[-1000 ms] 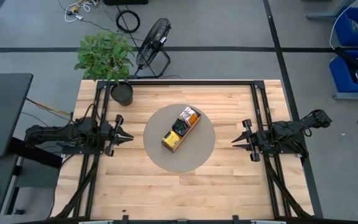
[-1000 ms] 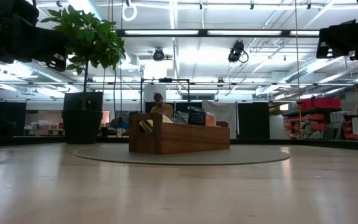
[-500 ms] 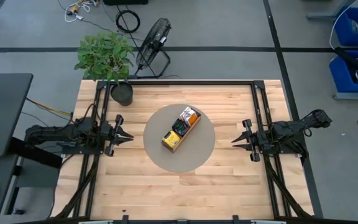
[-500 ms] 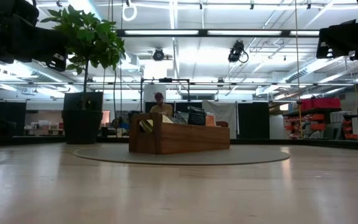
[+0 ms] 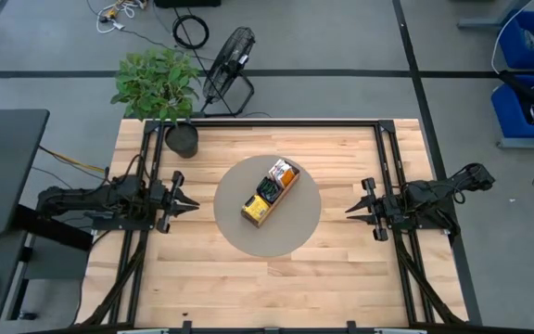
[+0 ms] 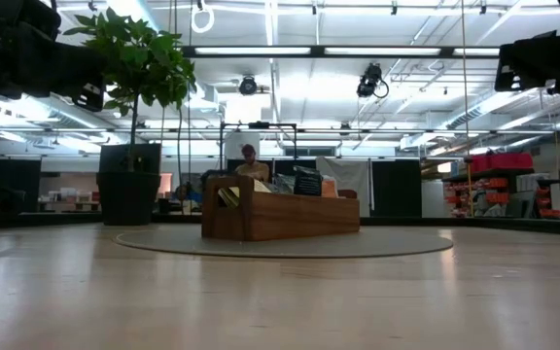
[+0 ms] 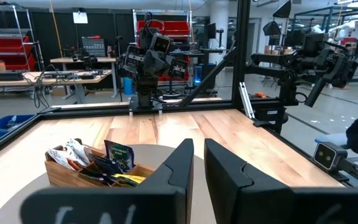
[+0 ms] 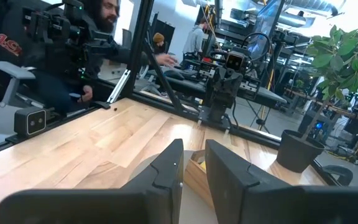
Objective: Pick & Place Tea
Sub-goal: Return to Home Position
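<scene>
Tea packets [image 5: 269, 190] unmoved in tray [image 5: 252, 216], left fingers [image 7: 180, 167], right fingers [image 8: 166, 169] unchanged, left closed, right part open, empty, at table's sides

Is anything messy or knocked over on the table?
Nothing stands out. The tea sits in the tray, a few packets poking up crookedly, none spilled on the mat. The left gripper and right gripper wait at the sides of the table.
</scene>
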